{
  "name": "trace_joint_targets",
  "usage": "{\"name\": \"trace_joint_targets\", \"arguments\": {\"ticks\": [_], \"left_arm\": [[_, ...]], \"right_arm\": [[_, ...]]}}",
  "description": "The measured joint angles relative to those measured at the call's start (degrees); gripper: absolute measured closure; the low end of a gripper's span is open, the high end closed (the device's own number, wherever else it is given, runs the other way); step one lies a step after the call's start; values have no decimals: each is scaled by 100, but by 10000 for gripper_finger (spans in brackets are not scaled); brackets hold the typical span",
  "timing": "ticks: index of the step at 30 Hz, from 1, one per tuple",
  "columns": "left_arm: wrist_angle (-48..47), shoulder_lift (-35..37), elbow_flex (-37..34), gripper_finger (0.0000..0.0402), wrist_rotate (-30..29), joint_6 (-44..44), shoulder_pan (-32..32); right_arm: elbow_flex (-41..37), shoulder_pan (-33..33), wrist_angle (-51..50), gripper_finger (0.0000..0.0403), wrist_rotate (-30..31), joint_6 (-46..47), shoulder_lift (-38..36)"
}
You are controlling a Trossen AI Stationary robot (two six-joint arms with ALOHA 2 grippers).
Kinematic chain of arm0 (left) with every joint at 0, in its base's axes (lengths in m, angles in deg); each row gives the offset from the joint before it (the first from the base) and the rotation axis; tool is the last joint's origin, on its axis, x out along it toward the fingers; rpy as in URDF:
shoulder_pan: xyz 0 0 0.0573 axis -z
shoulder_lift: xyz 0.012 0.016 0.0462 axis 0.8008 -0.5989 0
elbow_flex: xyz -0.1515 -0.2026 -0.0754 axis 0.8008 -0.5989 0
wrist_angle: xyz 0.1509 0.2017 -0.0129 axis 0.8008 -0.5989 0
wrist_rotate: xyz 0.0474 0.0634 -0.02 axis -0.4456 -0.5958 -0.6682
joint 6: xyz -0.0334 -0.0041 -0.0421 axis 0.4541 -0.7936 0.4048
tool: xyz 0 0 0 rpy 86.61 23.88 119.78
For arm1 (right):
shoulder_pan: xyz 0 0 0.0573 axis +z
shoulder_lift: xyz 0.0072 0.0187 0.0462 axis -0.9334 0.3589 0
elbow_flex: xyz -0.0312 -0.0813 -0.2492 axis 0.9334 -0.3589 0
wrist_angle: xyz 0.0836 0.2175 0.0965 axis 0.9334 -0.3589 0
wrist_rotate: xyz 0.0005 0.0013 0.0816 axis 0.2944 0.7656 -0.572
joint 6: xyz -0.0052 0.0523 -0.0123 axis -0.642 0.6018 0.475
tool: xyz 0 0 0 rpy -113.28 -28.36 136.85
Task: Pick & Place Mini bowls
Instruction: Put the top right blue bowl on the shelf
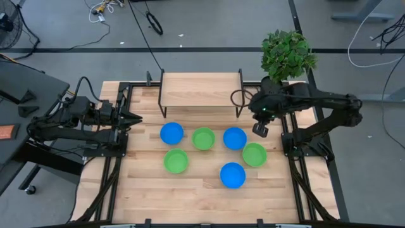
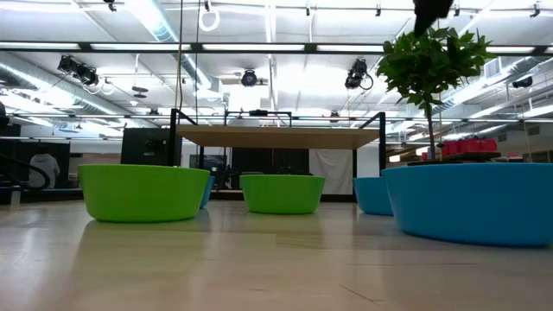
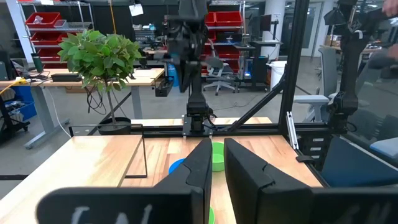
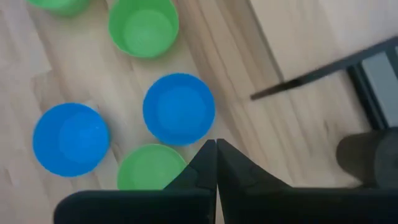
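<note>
- My right tool (image 1: 260, 130) hangs above the counter (image 1: 190, 196) near its right rear part, its 2 fingers pressed together on nothing; in the right wrist view they meet point to point (image 4: 216, 155).
- My left tool (image 1: 136, 118) waits over the counter's left edge, pointing toward the middle, fingers (image 3: 249, 171) a narrow slit apart, holding nothing.
- 6 mini bowls sit upright on the counter, none stacked.
- The rear row runs blue bowl (image 1: 171, 133), green bowl (image 1: 203, 138), blue bowl (image 1: 235, 138), close together.
- A green bowl (image 1: 176, 161) sits just in front of the left blue one, a green bowl (image 1: 254, 154) sits at the right, and a blue bowl (image 1: 232, 175) sits nearest the front.
- A low wooden shelf (image 1: 200, 89) stands at the rear; a potted plant (image 1: 288, 56) stands at the rear right corner.
</note>
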Motion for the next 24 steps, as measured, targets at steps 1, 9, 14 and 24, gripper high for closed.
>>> {"name": "trace_joint_targets", "arguments": {"ticks": [1,9,14,24], "left_arm": [[1,-1,-2,353,0,0,-2],[0,-1,-1,353,-1,0,0],[2,0,-2,353,0,0,-2],[0,-1,-2,353,0,0,0]], "right_arm": [[-155,0,72,396,-2,78,-30],[-1099,-31,550,396,-2,685,-115],[-1574,-31,1001,396,-2,1105,-115],[-2341,-31,1695,396,-11,2044,-115]]}}
